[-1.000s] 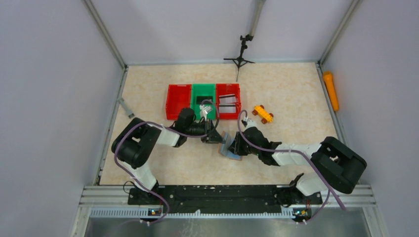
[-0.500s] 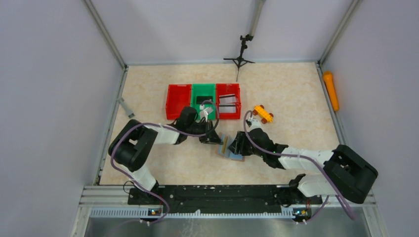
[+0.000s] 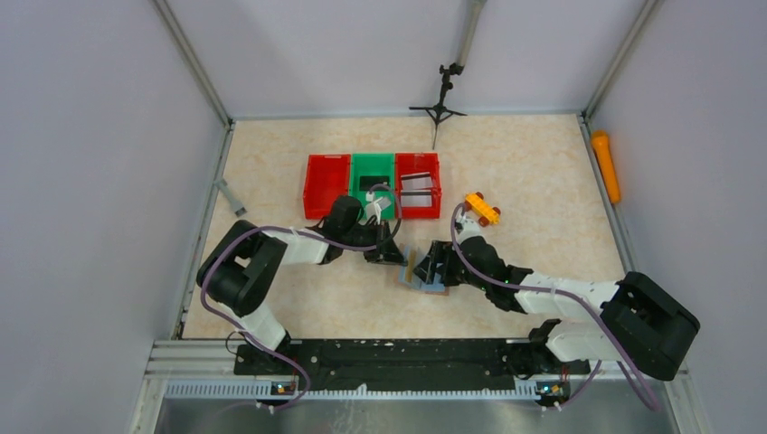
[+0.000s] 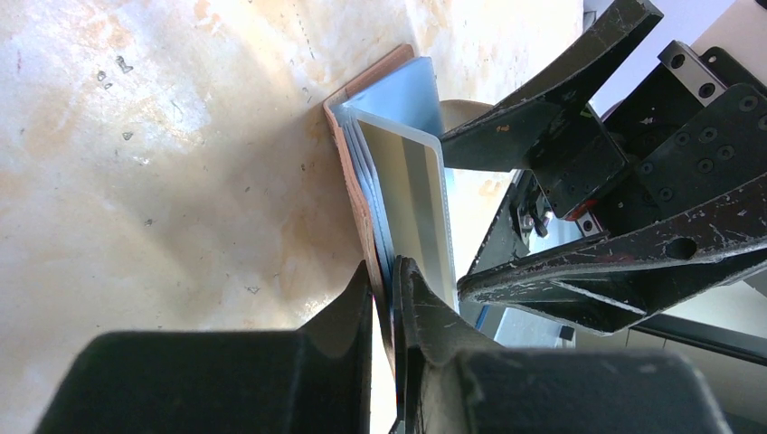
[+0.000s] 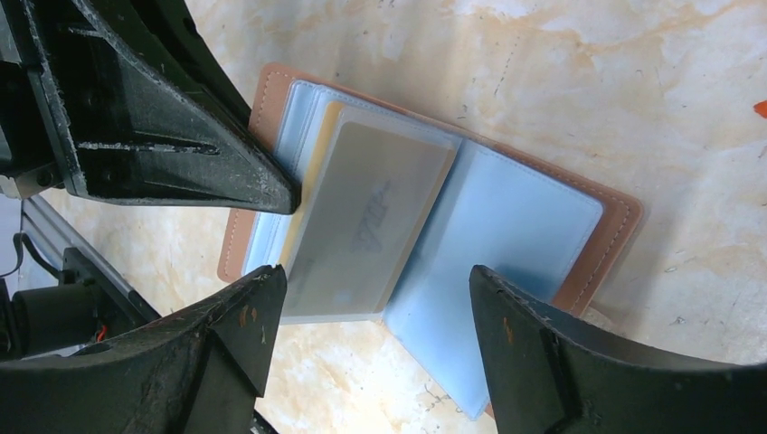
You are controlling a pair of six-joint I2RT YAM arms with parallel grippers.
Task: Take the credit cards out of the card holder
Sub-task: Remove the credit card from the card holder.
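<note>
The tan-brown card holder (image 3: 421, 272) lies open on the table between both grippers. In the right wrist view its light blue sleeves (image 5: 506, 235) are spread, and a tan-gold credit card (image 5: 371, 217) sits in a clear sleeve over them. My left gripper (image 4: 385, 289) is shut on the card holder (image 4: 362, 172) at one brown cover and its sleeves, holding that side up on edge. My right gripper (image 5: 375, 285) is open, one finger on each side of the near edge of the sleeves, touching nothing. Other cards lie in the right red bin (image 3: 416, 183) and a black one in the green bin (image 3: 371, 183).
Three bins stand in a row behind the grippers: red (image 3: 326, 185), green (image 3: 373, 157), red (image 3: 437, 185). A yellow toy car (image 3: 481, 208) sits to the right of them. An orange cylinder (image 3: 605, 165) lies by the right wall, and a small tripod (image 3: 440, 99) stands at the back.
My right gripper has opened wide over the card holder and its arm has drawn back slightly to the right. My left gripper keeps its grip in about the same place.
</note>
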